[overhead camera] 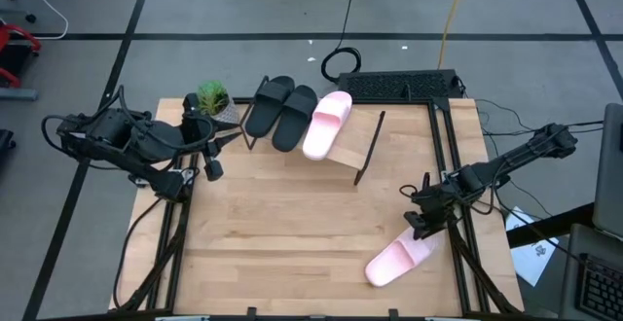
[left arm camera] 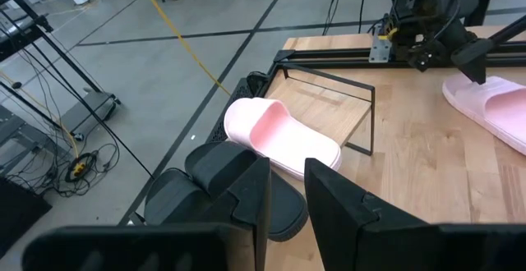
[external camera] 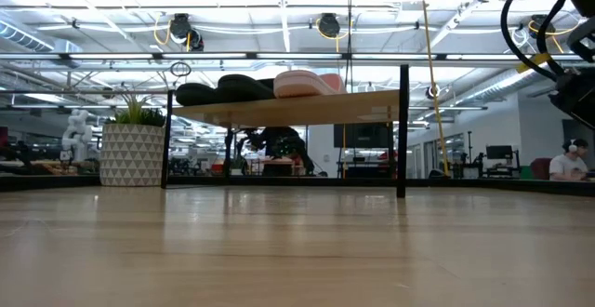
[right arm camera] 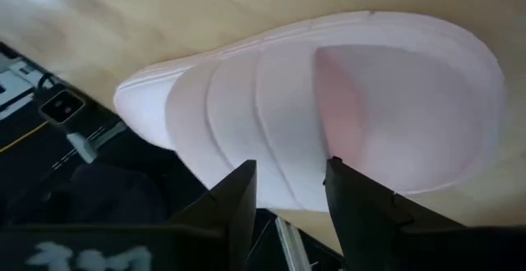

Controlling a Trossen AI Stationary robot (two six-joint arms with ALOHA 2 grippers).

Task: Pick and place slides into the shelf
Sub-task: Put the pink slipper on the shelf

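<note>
Near the desk's [overhead camera: 292, 233] right front corner, I had the right tool [overhead camera: 425, 222] just over the loose pink slide [overhead camera: 399, 260], fingers slightly parted, gripping nothing. Two black slides [overhead camera: 282, 110] and one pink slide [overhead camera: 327, 124] sat on the shelf [overhead camera: 360, 149]. My left tool [overhead camera: 209, 146] waited, narrowly open, beside the shelf.

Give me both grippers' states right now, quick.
Left gripper: open, empty, beside the shelf.
Right gripper: open over the pink slide, not gripping it.

The table [overhead camera: 292, 224] carries the shelf [overhead camera: 362, 141], a potted plant [overhead camera: 213, 99] and one pink slide [overhead camera: 399, 260]. The shelf holds two black slides [overhead camera: 282, 112] and another pink slide [overhead camera: 327, 124].
</note>
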